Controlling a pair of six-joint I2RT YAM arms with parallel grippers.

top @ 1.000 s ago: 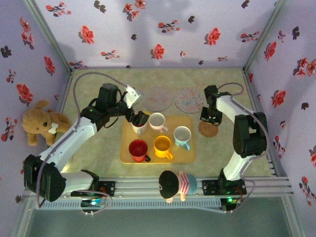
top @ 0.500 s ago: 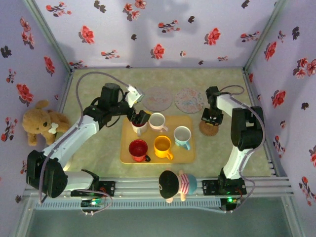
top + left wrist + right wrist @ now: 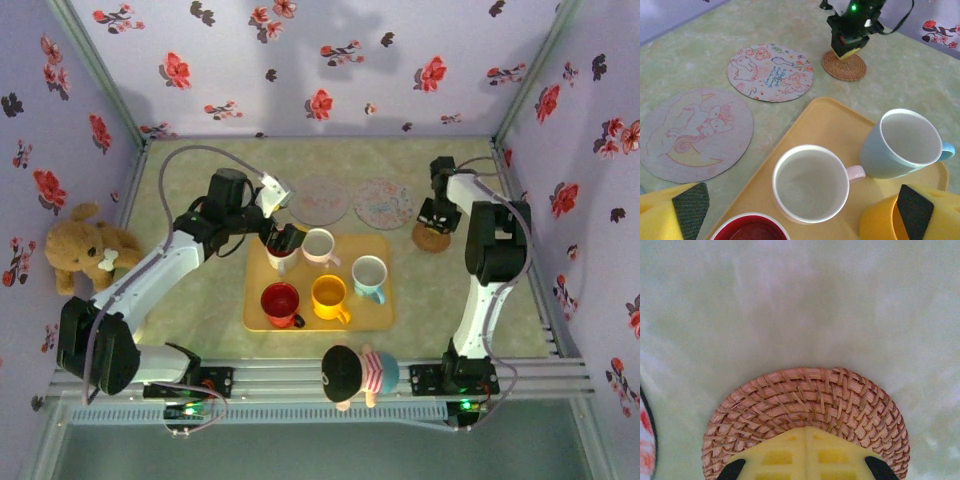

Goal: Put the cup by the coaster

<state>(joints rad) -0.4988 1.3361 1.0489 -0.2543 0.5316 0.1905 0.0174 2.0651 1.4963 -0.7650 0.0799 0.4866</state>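
The left claw point(image 3: 287, 240) hangs spread to its widest, holding nothing, over the far left corner of the tray point(image 3: 825, 120). A red-lined cup point(image 3: 747, 232) sits under it and a white cup point(image 3: 810, 182) just beside, while the right claw point(image 3: 805, 466) is closed tight, tips down on the woven coaster point(image 3: 805, 400) near the right edge of the table point(image 3: 200, 300). The cups look glazed, so likely rigid, slick, breakable and light when empty, best pinched across the rim wall away from the handle. There are five cups on one tray and three coasters: the woven one, a bunny-printed coaster point(image 3: 771, 71) and a pale coaster point(image 3: 695, 132).
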